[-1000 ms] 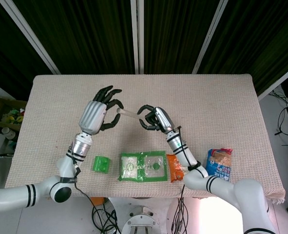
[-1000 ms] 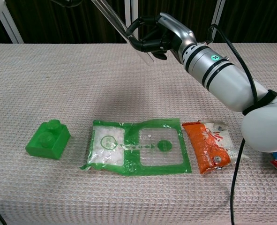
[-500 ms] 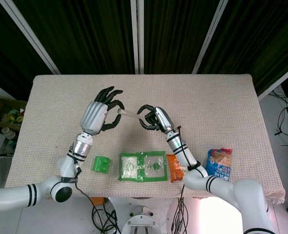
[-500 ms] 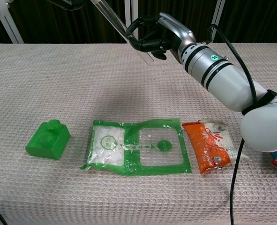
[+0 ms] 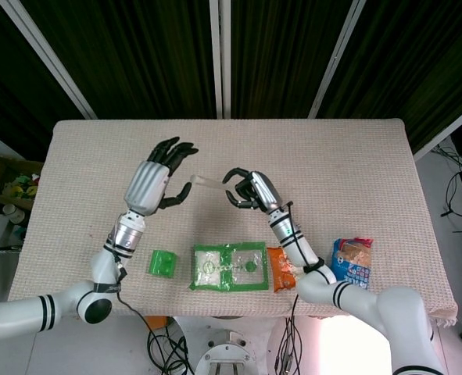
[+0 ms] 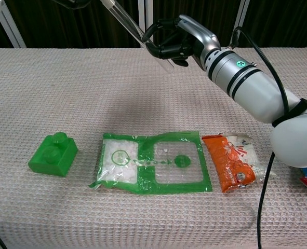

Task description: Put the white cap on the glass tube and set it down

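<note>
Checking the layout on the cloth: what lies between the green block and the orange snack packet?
In the chest view, the green-bordered clear pouch lies between the green block and the orange snack packet.

Clear glass tube (image 6: 137, 35), green block (image 6: 53, 154), green-and-clear pouch (image 6: 152, 162), orange packet (image 6: 229, 162), beige waffle-weave tablecloth (image 6: 65, 93)

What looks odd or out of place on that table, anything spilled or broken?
Nothing looks spilled or broken. The green block, green packet and orange packet lie flat on the table. The glass tube is held slanted in the air by the right hand.
</note>
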Robot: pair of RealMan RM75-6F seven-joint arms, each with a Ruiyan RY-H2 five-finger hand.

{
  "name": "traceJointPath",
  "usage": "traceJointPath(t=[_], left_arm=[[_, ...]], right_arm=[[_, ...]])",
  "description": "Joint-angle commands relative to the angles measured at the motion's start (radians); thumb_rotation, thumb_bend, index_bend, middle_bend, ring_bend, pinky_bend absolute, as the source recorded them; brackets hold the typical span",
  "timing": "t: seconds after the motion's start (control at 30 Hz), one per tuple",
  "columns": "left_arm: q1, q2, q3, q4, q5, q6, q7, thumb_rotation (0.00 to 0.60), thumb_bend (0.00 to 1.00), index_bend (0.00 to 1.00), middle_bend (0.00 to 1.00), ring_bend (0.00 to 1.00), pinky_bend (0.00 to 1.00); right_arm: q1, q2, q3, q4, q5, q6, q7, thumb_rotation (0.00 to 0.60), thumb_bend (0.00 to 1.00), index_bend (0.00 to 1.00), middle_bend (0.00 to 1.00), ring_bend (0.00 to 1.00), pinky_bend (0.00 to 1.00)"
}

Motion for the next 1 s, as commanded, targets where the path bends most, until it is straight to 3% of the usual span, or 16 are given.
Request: traceJointPath(t=[0.03,0.5,0.73,1.0], left_arm=[[0.012,0.021,0.006,-0.007,0.003,0.005,0.006,0.575,0.41,0.18,0.14,0.05,0.1],[0.071,0.1,0.058,0.025,-0.032,-0.014,0.025,0.563,0.41,0.18,0.14,0.05,0.1],[0.091,0.099,0.08,0.055,-0.04,-0.022,0.019,0.563,0.41,0.18,0.14,0.05,0.1],[0.103,0.083,0.095,0.089,-0.04,-0.032,0.001,0.565,0.41,0.18,0.14,0.05,0.1]], right_arm=[[-0.006,0.02,-0.005,-0.008,0.001,-0.004,-0.03,0.6,0.65,0.97,1.0,1.0,1.0],[-0.018,0.108,-0.017,-0.058,0.081,-0.105,-0.344,0.6,0.66,0.97,1.0,1.0,1.0],[-0.012,0.06,-0.011,-0.016,0.157,-0.144,-0.527,0.6,0.67,0.97,1.0,1.0,1.0],[0.015,-0.035,-0.002,0.098,0.196,-0.17,-0.628,0.6,0.67,0.97,1.0,1.0,1.0]])
